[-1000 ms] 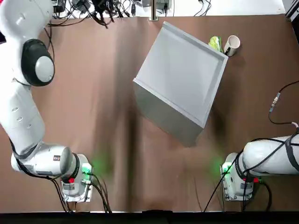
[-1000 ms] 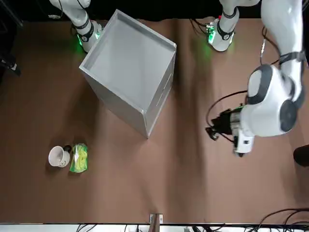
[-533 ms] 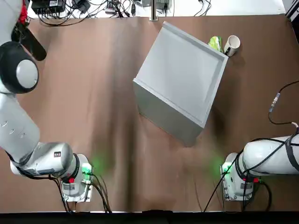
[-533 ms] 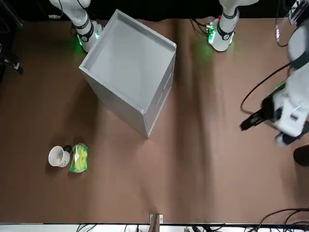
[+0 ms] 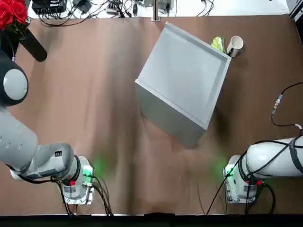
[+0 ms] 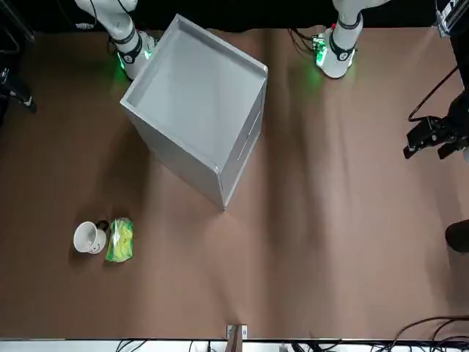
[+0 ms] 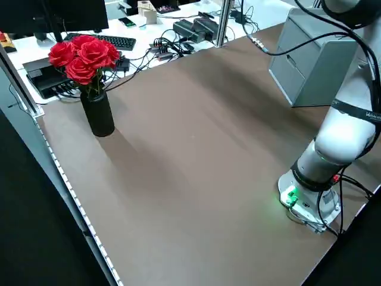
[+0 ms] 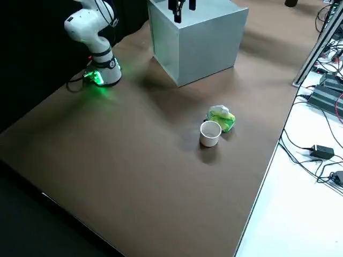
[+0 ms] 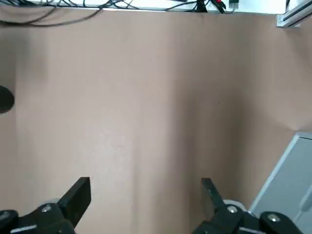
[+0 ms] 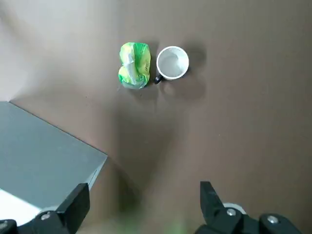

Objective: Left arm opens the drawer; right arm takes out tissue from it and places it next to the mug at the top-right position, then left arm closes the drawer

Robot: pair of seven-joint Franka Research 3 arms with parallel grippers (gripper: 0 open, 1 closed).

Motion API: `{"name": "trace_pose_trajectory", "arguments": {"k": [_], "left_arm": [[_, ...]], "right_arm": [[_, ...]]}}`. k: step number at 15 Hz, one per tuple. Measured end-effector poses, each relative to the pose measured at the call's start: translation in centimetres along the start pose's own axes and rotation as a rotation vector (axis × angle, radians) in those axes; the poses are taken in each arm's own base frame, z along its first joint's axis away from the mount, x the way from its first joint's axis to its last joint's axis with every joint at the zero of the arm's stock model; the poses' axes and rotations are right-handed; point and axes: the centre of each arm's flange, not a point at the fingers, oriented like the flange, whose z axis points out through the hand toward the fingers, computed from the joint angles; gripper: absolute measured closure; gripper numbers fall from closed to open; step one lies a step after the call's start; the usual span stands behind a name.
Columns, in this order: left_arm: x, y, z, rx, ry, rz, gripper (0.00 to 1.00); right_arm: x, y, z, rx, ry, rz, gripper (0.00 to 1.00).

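Observation:
The grey cabinet stands slanted mid-table, and its drawer sits shut, flush with the grey front. The green and yellow tissue lies on the table at the far right, close beside the white mug; both also show in the right wrist view, the tissue beside the mug. My left gripper hangs open near the table's left edge, far from the cabinet, with nothing in it. My right gripper is open and empty, high above the table, and looks down on mug and tissue.
A black vase of red roses stands at the far left corner, beside my left arm. Cables crowd the far edge, and one loose cable lies at the right edge. My right arm is folded near its base.
My left arm has swung away from the table's middle toward its left edge, uncovering the rose vase. Cabinet, tissue, mug and right arm have not moved.

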Motion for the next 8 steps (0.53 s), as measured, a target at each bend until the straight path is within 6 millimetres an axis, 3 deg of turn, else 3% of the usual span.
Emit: {"name": "trace_pose_trajectory", "arguments": {"k": [2,8], "left_arm": [[-1.2,1.5,0.5,0.033,0.038,0.026,0.0],[-3.4,3.2,1.3,0.05,0.052,0.052,0.0]], "right_arm": [[0.0,0.3,0.2,0.005,-0.001,0.008,0.0],[0.1,0.4,0.2,0.005,0.007,0.01,0.0]]}}
